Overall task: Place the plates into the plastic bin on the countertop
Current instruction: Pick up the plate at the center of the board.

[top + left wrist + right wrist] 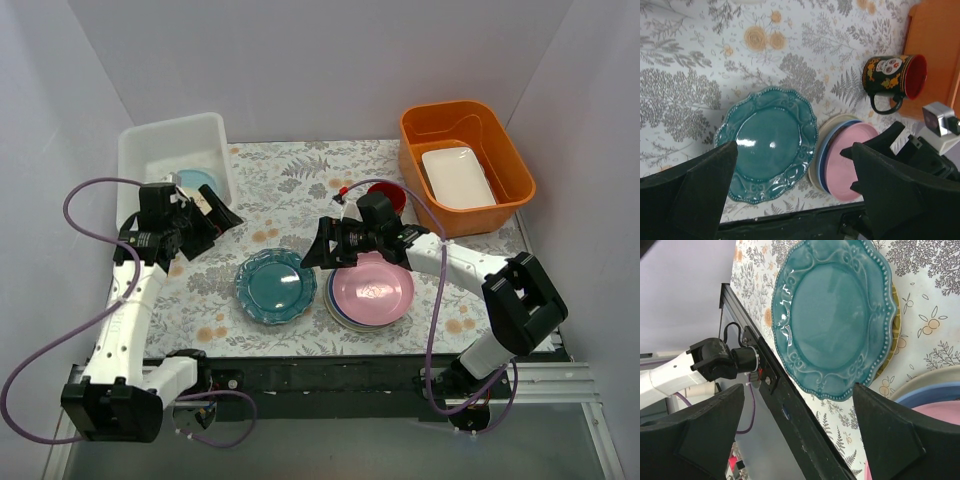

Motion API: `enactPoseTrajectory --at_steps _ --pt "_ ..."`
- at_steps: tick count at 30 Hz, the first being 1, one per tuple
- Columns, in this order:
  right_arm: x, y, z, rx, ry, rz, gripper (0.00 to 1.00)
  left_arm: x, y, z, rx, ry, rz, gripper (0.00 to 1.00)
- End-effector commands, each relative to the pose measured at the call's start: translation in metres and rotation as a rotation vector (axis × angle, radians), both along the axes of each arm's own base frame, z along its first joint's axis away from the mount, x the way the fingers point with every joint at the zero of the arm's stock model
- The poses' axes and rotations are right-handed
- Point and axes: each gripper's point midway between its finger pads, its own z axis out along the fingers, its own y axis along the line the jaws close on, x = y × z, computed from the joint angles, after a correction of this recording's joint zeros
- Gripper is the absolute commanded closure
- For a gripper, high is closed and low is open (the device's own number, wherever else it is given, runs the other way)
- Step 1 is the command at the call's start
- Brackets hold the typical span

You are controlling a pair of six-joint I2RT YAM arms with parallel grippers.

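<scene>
A teal scalloped plate [275, 286] lies on the flowered countertop [300, 180], on top of a straw-yellow plate whose edge shows in the right wrist view [896, 335]. Beside it is a stack with a pink plate [371, 290] on top, over blue and cream ones. The white plastic bin [140, 150] at the back left holds a light blue plate [197, 182]. My left gripper [222, 218] is open and empty next to the bin. My right gripper [318, 250] is open and empty, above the gap between the teal plate and the pink stack.
An orange tub [508, 160] at the back right holds a white rectangular dish [458, 177]. A black mug with a red inside [388, 195] lies on its side in front of it, behind my right arm. The table's black front rail [330, 375] runs close below the plates.
</scene>
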Motion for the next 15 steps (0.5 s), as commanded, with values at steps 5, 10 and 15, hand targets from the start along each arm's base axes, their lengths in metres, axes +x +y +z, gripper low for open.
enactPoseTrajectory --at_steps 5,10,15 --pt "-0.003 -0.005 -0.019 -0.036 0.020 0.014 0.09 -0.059 -0.017 -0.023 -0.105 0.076 -0.042 0.02" --pt "-0.001 -0.003 -0.024 -0.040 0.023 0.015 0.16 -0.080 -0.020 -0.046 -0.128 0.139 -0.044 0.02" --pt "0.002 -0.005 -0.037 -0.063 0.024 -0.007 0.18 -0.092 -0.022 -0.067 -0.147 0.185 -0.043 0.02"
